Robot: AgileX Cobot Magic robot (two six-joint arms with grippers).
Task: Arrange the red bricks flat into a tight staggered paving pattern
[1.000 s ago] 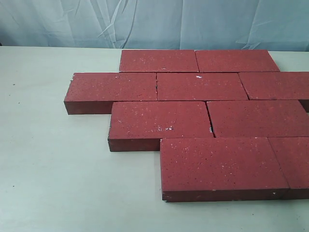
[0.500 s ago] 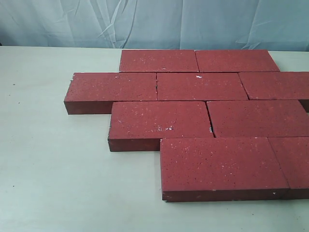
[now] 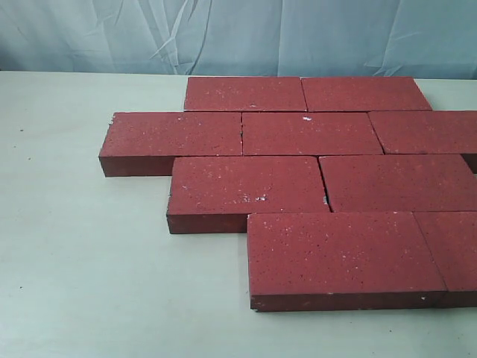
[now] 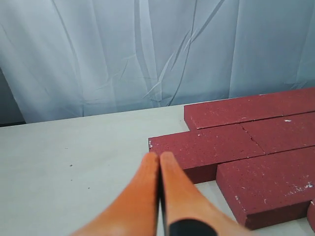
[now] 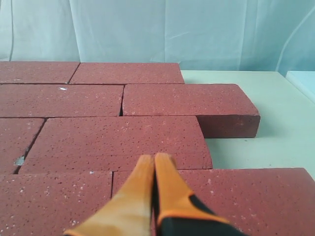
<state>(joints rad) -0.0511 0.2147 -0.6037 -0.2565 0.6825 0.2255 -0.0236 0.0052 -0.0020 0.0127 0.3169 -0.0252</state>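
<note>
Several red bricks (image 3: 313, 133) lie flat on the pale table in four staggered rows, edges touching, with small gaps at some joints. The nearest brick (image 3: 339, 250) sits at the front right. No gripper shows in the exterior view. In the left wrist view my left gripper (image 4: 159, 156) is shut and empty, hovering above the table just short of the corner of a red brick (image 4: 211, 147). My right gripper (image 5: 154, 158) is shut and empty in the right wrist view, held above the red bricks (image 5: 118, 140) over a joint between rows.
A wrinkled pale blue curtain (image 3: 238, 33) hangs behind the table. Bare table surface (image 3: 82, 253) lies left of and in front of the bricks. The right-hand bricks run past the edge of the exterior view.
</note>
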